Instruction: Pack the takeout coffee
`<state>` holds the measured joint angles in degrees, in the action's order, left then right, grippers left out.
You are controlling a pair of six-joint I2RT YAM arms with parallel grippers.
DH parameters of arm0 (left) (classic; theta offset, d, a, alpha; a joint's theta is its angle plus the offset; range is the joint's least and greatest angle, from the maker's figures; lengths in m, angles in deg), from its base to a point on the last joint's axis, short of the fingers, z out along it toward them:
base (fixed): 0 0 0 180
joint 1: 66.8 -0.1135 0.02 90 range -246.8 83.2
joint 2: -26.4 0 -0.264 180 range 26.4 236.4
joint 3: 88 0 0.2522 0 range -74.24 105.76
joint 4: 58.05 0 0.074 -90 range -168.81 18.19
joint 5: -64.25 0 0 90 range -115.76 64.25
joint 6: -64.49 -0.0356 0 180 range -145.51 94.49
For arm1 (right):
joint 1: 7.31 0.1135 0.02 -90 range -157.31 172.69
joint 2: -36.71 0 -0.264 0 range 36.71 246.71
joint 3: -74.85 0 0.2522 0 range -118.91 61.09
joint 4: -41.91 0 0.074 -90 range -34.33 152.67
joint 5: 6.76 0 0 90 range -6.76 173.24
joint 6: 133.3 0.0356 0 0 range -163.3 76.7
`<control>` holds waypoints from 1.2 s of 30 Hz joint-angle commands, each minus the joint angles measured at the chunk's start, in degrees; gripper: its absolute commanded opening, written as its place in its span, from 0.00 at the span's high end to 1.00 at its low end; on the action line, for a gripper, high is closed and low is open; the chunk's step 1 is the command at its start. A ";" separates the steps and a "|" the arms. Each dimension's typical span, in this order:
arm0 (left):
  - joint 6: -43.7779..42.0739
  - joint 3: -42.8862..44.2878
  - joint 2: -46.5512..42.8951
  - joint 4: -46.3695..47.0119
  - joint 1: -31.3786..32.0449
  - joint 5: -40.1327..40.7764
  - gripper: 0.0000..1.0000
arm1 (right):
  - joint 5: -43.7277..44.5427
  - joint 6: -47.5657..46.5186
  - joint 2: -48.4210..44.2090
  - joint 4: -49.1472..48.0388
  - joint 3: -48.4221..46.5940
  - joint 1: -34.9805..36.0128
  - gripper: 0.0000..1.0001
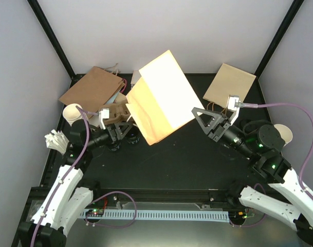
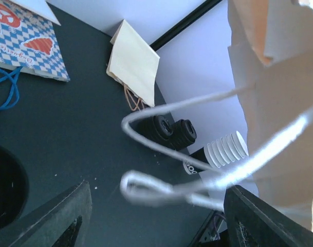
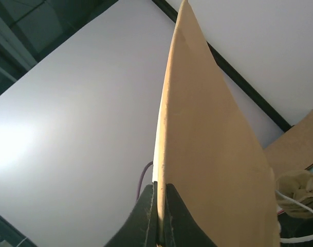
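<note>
A large tan paper bag (image 1: 159, 100) hangs tilted over the middle of the mat. My right gripper (image 1: 200, 118) is shut on its right edge, and the right wrist view shows the paper wall (image 3: 207, 154) pinched between the jaws (image 3: 160, 206). At the bag's left end my left gripper (image 1: 123, 123) stands open. The bag's white handle loops (image 2: 161, 185) hang loose between its fingers (image 2: 159, 211). Two small black round cups, the takeout coffee (image 2: 170, 131), lie side by side on the mat beyond the handles. I can pick them out in the top view, just below the left gripper.
Flat brown bags lie at the back left (image 1: 92, 87) and back right (image 1: 229, 82). A blue-and-white patterned bag (image 2: 28, 43) lies near the left gripper. Stacked white paper cups (image 2: 225, 149) lie nearby. A crumpled cardboard tray (image 1: 115, 110) sits by the left gripper. A dark round hollow (image 2: 4, 188) shows at the frame's left edge.
</note>
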<state>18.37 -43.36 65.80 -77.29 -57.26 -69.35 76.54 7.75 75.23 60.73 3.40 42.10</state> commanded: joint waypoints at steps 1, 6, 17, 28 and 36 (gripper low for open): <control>1.53 0.14 1.07 6.31 0.74 -1.05 0.27 | -2.53 3.78 -0.43 -4.07 0.56 -0.20 0.99; 1.16 0.50 2.97 7.98 1.35 -0.44 0.27 | -2.94 4.91 -0.73 -5.09 0.41 -0.23 0.99; 1.07 0.95 4.11 10.54 1.62 2.04 0.56 | -2.85 5.85 -1.48 -4.62 0.01 -0.19 0.99; -5.31 5.07 3.34 -5.02 2.72 3.79 0.98 | 9.73 1.85 -5.55 6.43 6.20 -0.22 0.91; -5.58 6.10 1.25 -11.05 7.57 3.32 0.98 | 21.99 2.57 -8.99 17.63 13.77 -0.22 0.86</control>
<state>13.56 -39.47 68.57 -84.41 -52.21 -66.07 89.31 10.64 68.39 71.05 15.92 42.10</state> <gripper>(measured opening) 0.018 0.194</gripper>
